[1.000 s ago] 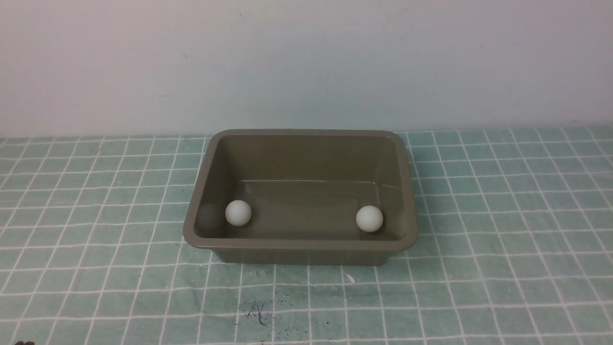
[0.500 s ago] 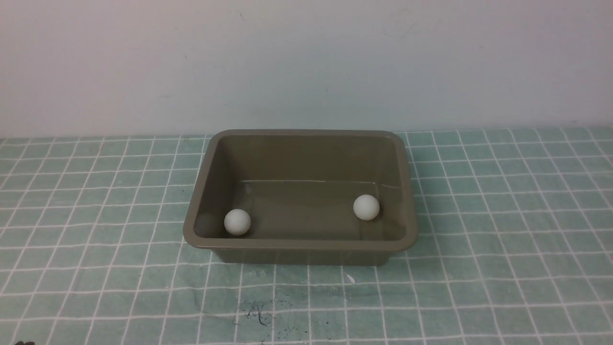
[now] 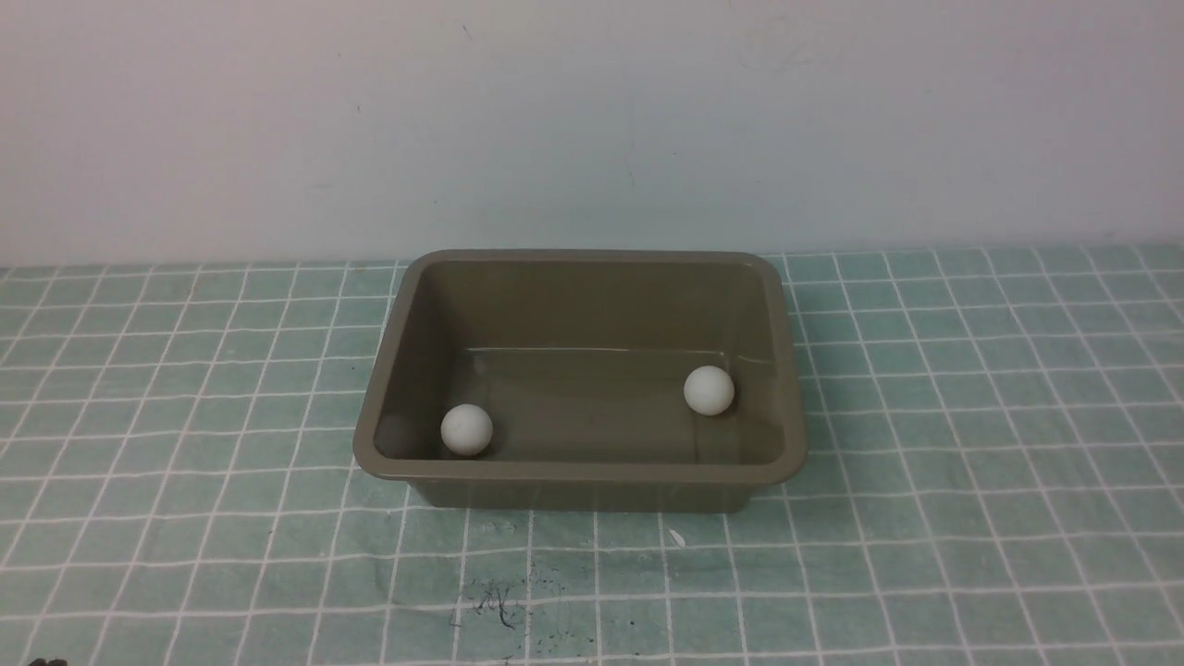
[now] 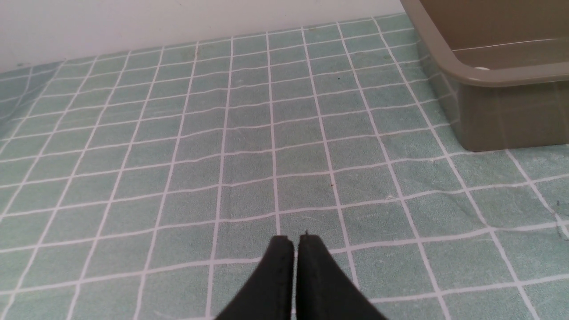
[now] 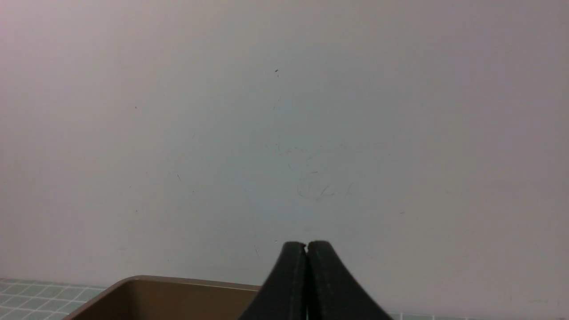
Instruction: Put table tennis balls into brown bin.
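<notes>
Brown bin [image 3: 592, 481] on counter [image 3: 185, 388], centre of front view, near back wall [image 3: 592, 120]. Both table tennis balls inside bin, on its floor, well apart: left ball [image 3: 466, 430] near front-left corner, right ball [image 3: 709, 390] near right wall. Left pincer [image 4: 295, 242]: black fingers pressed together, nothing between them, above green grid cloth, apart from bin corner [image 4: 484, 75]. Right pincer [image 5: 306, 246]: fingers pressed together, empty, raised, facing wall; bin rim [image 5: 178, 281] below it.
</notes>
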Motion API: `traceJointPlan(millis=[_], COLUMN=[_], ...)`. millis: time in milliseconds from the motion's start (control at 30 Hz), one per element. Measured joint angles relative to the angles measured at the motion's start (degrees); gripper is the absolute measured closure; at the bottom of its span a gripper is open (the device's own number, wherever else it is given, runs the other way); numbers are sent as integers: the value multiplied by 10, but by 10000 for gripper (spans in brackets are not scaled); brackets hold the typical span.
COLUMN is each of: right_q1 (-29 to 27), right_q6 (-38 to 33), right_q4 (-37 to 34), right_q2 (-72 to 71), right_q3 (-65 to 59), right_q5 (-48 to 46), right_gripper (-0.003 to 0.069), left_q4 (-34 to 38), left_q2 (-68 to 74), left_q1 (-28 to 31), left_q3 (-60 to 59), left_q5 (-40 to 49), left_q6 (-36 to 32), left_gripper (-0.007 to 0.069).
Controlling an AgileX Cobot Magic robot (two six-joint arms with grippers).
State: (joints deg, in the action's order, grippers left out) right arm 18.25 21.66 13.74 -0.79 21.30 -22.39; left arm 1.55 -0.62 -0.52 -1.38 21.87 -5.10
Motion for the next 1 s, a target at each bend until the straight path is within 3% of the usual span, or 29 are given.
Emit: traceJointPlan(millis=[200,400,533,1000], right_q1=[-18,-142,-188,-199], right_q6=[-1,-7,-30,-57], right_q4=[6,-20,-28,-33], right_q2=[0,0,0,1], right_q3=[-9,-112,-206,-223], right_q5=[-26,-44,-43,-3], right_gripper=[673,673,673,673], left_q4=[0,0,0,0], left_q2=[0,0,0,0], left_q1=[0,0,0,0], left_q3=[0,0,0,0], left_q5=[0,0,0,0], left_q6=[0,0,0,0], left_gripper=[629,629,629,629])
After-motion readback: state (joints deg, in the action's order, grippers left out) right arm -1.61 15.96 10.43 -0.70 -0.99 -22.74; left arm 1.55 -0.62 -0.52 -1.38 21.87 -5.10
